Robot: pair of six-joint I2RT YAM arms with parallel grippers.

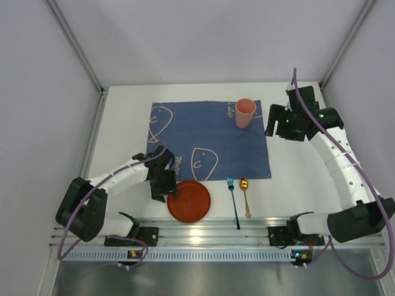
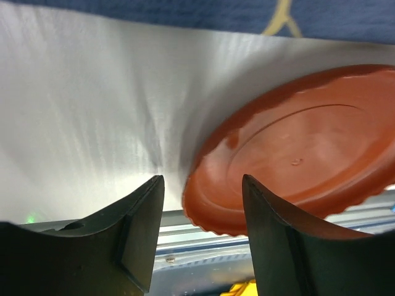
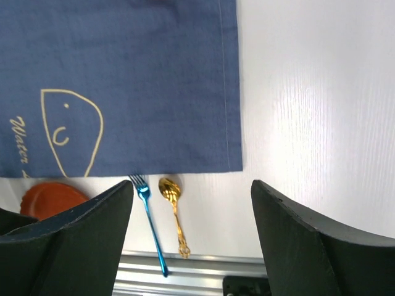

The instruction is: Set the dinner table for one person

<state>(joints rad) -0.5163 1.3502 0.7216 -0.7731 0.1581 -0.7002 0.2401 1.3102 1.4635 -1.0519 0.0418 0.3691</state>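
The white dinner table (image 1: pixel 123 123) bears a blue cloth (image 1: pixel 210 139) with cream line drawings. A pink cup (image 1: pixel 245 113) stands on the cloth's far right corner. A red plate (image 1: pixel 190 201) lies near the front edge, just below the cloth. A blue fork (image 1: pixel 233 202) and a gold spoon (image 1: pixel 245 196) lie side by side to its right. My left gripper (image 1: pixel 168 185) is open at the plate's left rim. In the left wrist view the plate (image 2: pixel 296 148) has its rim between the open jaws of that gripper (image 2: pixel 202 182). My right gripper (image 1: pixel 271 123) is open and empty, raised just right of the cup.
The ribbed aluminium rail (image 1: pixel 203 231) runs along the front edge. The right wrist view shows the cloth (image 3: pixel 123 80), fork (image 3: pixel 150 228), spoon (image 3: pixel 174 209), part of the plate (image 3: pixel 52 197) and bare table (image 3: pixel 308 123) below the gripper (image 3: pixel 191 185).
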